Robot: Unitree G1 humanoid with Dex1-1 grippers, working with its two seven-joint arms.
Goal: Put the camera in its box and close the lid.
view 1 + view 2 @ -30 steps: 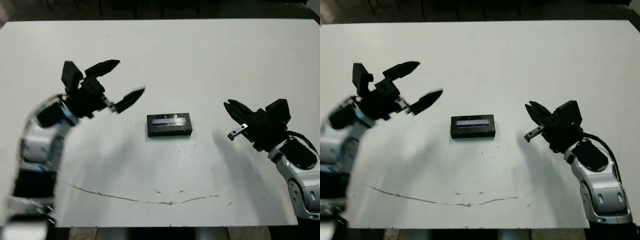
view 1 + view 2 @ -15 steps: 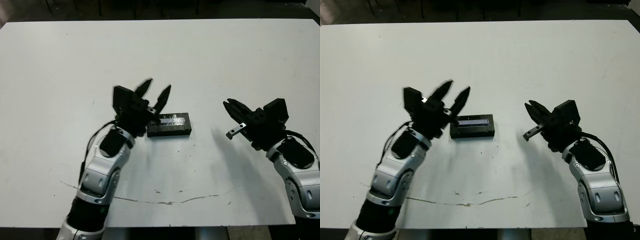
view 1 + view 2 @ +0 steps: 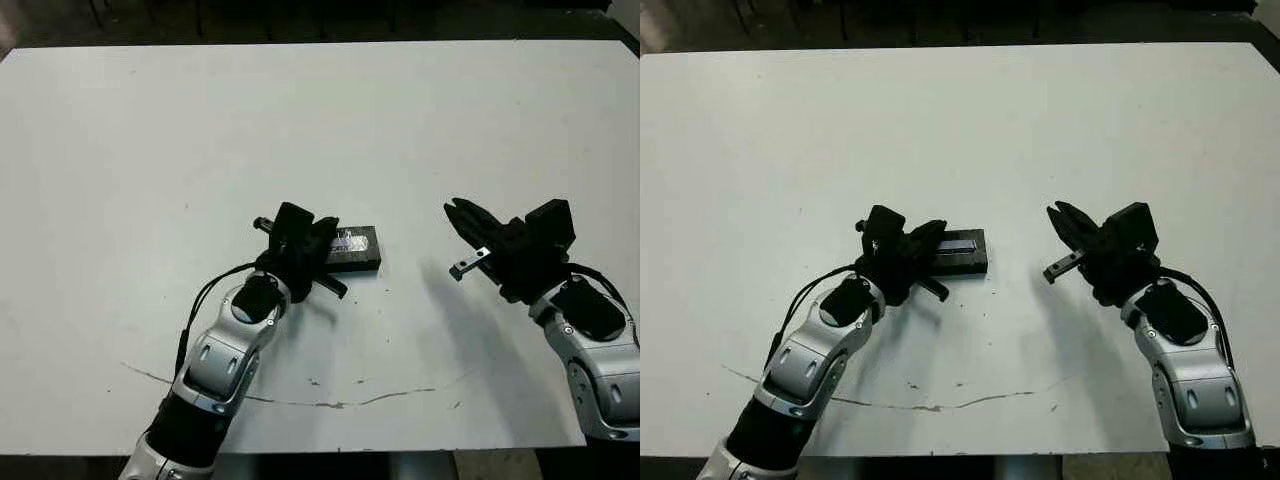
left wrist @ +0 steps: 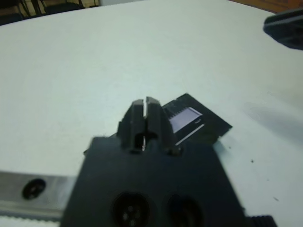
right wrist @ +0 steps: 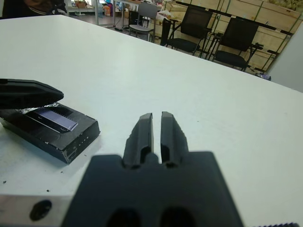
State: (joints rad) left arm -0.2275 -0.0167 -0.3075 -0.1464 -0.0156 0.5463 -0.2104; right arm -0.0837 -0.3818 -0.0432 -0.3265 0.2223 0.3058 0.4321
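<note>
Table [image 3: 320, 110] — white, with a thin dark scuff line [image 3: 300, 400] running along its near edge. Closed box sits near the middle: lid [image 3: 355, 243] is on, pale grey strip facing up, black side wall of the box [image 5: 45, 137] showing under it in the right wrist view. Camera not visible in any view.

Left gripper [image 3: 318, 255] is down at the box's left end, fingers pressed together per its wrist view, tips over or against the lid's left part. Head views suggest contact, but black on black, so I can't confirm it's actually touching. One end of the gripper's slide rail pokes out toward the near side of the box, low over the table.

Right gripper [image 3: 468, 232] hangs off to the box's right, well apart from it, above the table. Fingers pressed together, a hairline gap between them in its wrist view — holding nothing. Box lies ahead of it and to one side, not in line with the fingers.
</note>
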